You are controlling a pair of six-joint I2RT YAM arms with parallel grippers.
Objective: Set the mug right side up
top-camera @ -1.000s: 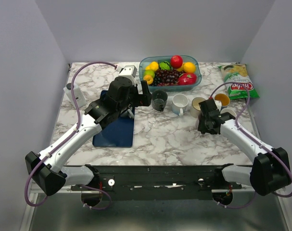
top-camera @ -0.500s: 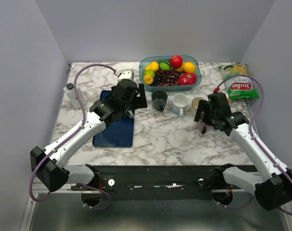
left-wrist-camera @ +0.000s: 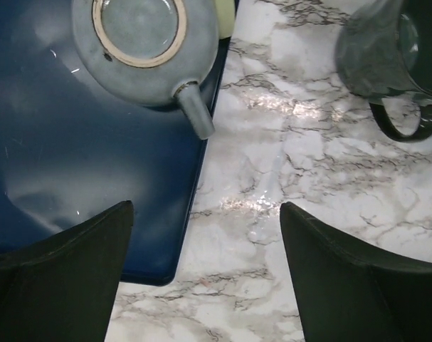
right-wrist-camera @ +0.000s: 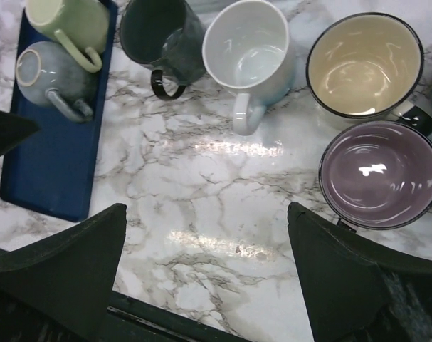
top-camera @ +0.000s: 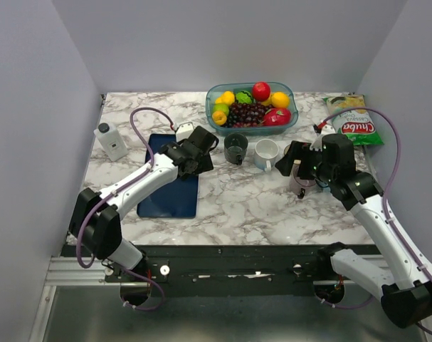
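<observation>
The mug [left-wrist-camera: 141, 50] is grey-blue and stands bottom up at the far end of a blue tray [left-wrist-camera: 73, 157], its handle pointing toward the tray's right edge. It also shows in the right wrist view as the mug [right-wrist-camera: 48, 75], beside a pale green mug [right-wrist-camera: 66, 21] standing bottom up. My left gripper [left-wrist-camera: 205, 214] hovers open above the tray's right edge, short of the mug and holding nothing. In the top view the left gripper [top-camera: 201, 158] covers the mug. My right gripper [right-wrist-camera: 207, 214] is open over bare marble, also seen from above as the right gripper [top-camera: 294, 167].
Upright mugs stand in a row: dark [top-camera: 236, 147], white [top-camera: 267, 153], cream-lined [right-wrist-camera: 364, 64] and purple [right-wrist-camera: 379, 174]. A fruit bowl [top-camera: 251, 107] sits behind them, a chips bag [top-camera: 354, 125] at the back right, a white bottle [top-camera: 111, 140] at the left.
My right gripper has opened and lifted away from the mugs on the right. The left arm has swung and come down over the tray's right edge.
</observation>
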